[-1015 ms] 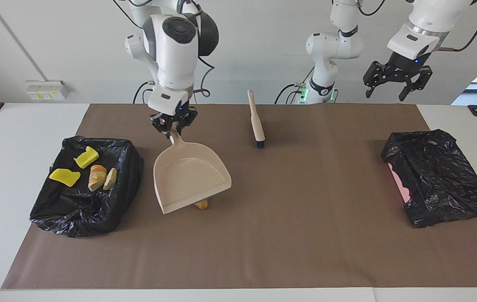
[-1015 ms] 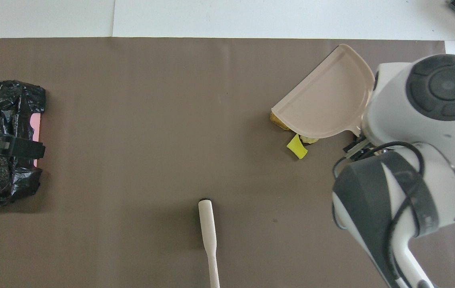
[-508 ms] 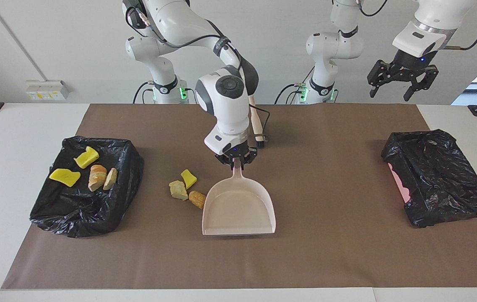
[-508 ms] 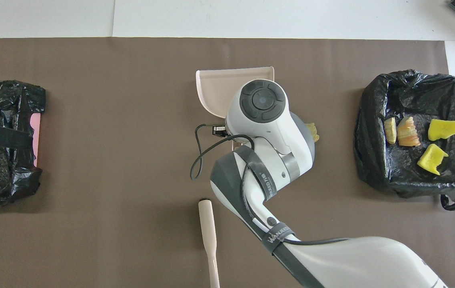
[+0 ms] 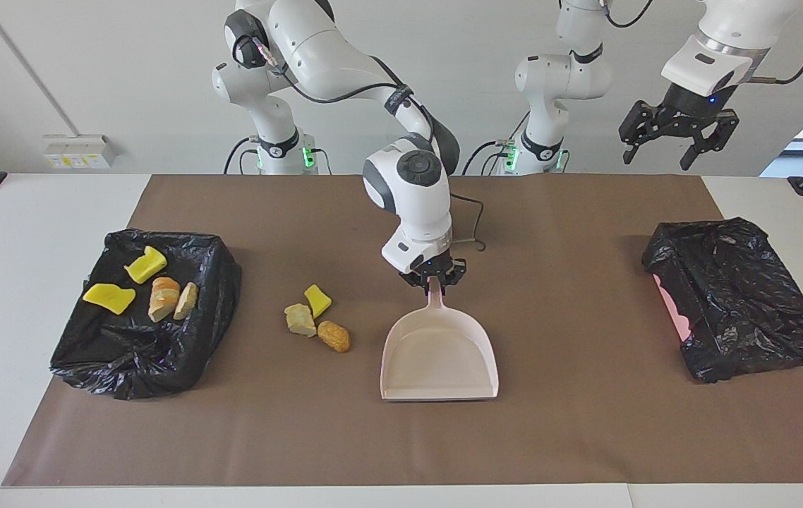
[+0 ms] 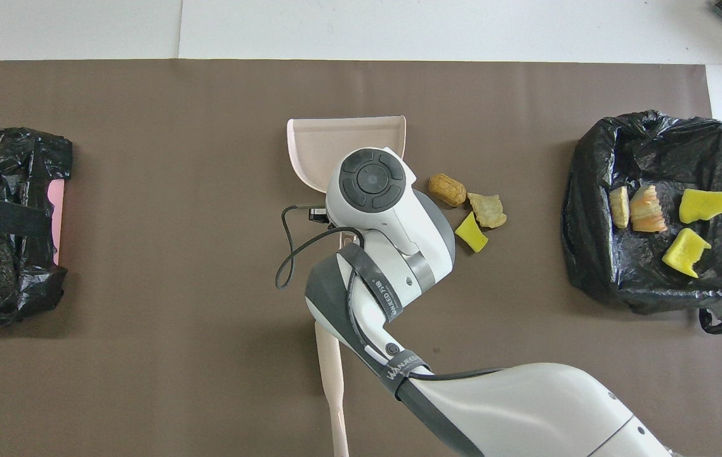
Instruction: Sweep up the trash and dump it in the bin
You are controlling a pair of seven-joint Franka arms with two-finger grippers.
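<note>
Holding the dustpan (image 5: 439, 358) by its handle, my right tool (image 5: 432, 277) is clamped tight on the stem over the middle of the brown mat (image 5: 571, 423). The pan hangs just above the mat, its open mouth pointing away from me.

Three scraps (image 5: 316, 319) lie loose on the mat beside the pan, toward my right arm's end of the tabletop (image 5: 20, 212): a yellow chunk (image 5: 317, 300), a beige lump (image 5: 299, 319) touching it, and an orange-brown lump (image 5: 335, 336) just beside those two and closest to the pan. None of them is in the pan.

More trash sits in the bin (image 5: 144, 314), a container lined with a black bag, at my right arm's end: two yellow chunks (image 5: 146, 264), a bread-like piece (image 5: 163, 297) and a pale piece (image 5: 186, 300) against it.

My left tool (image 5: 677, 130) hangs high in the air with its fingers spread wide and nothing in them, waiting above my left arm's end of the tabletop. Below it lies a second black bag (image 5: 740, 296) with a pink edge showing.

The brush (image 6: 334, 387) lies on the mat nearer to me than the pan, its head hidden under my right arm in the overhead view.
</note>
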